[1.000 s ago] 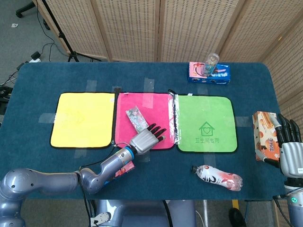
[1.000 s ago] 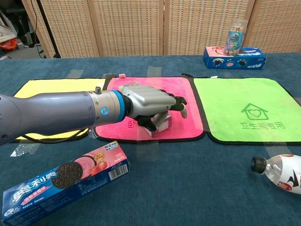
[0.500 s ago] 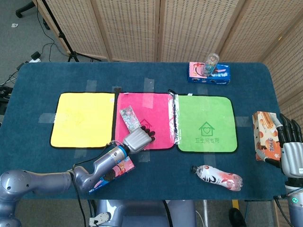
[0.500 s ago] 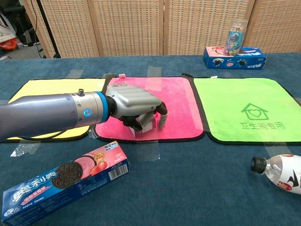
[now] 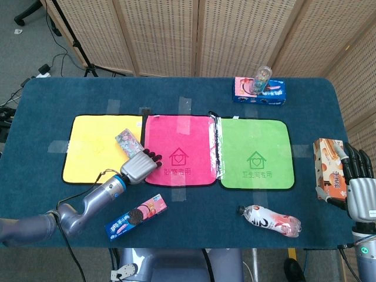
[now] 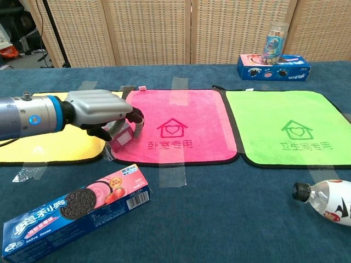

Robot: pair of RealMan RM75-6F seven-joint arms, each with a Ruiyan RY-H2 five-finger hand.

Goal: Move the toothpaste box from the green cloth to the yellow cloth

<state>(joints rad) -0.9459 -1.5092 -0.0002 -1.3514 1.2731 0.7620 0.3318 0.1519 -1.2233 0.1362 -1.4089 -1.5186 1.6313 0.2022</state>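
Observation:
My left hand (image 5: 140, 167) grips the small pink patterned toothpaste box (image 5: 129, 142) from above. The box sits over the seam between the yellow cloth (image 5: 97, 150) and the pink cloth (image 5: 188, 135). In the chest view the left hand (image 6: 101, 112) covers most of the toothpaste box (image 6: 122, 135), whose end shows below the fingers at the pink cloth's left edge. The green cloth (image 5: 255, 154) lies bare at the right. My right hand (image 5: 358, 188) stands at the table's right edge with fingers apart, holding nothing.
An Oreo box (image 5: 136, 216) lies near the front edge by my left forearm. A plastic bottle (image 5: 270, 218) lies on its side in front of the green cloth. An orange snack box (image 5: 329, 167) stands beside my right hand. A blue box with a jar (image 5: 259, 90) sits at the back.
My left hand has carried the toothpaste box leftward, from the middle of the pink cloth to the yellow cloth's right edge. The right hand has not moved.

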